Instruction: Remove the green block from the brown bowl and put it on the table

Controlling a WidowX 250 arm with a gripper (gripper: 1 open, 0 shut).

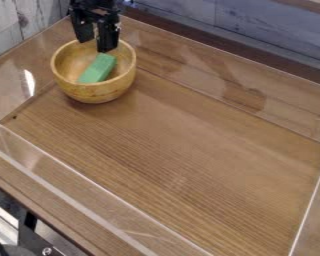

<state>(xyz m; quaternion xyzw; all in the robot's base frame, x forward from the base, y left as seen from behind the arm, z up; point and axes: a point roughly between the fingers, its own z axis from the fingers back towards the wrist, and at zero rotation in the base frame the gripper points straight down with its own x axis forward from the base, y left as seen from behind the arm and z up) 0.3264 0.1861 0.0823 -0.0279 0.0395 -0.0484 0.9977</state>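
Observation:
The green block [99,69] lies flat inside the brown bowl [69,88], leaning toward its far right inner wall. The bowl stands at the far left of the wood-grain table [190,150]. My black gripper [96,43] hangs pointing down over the bowl's far rim, just behind the block. Its two fingers stand apart and open, with nothing between them. The fingertips are above the block and do not touch it.
Raised transparent edges [149,225] run around the tabletop. A grey plank wall [243,25] stands behind the table. The broad wood surface spreads right of and in front of the bowl.

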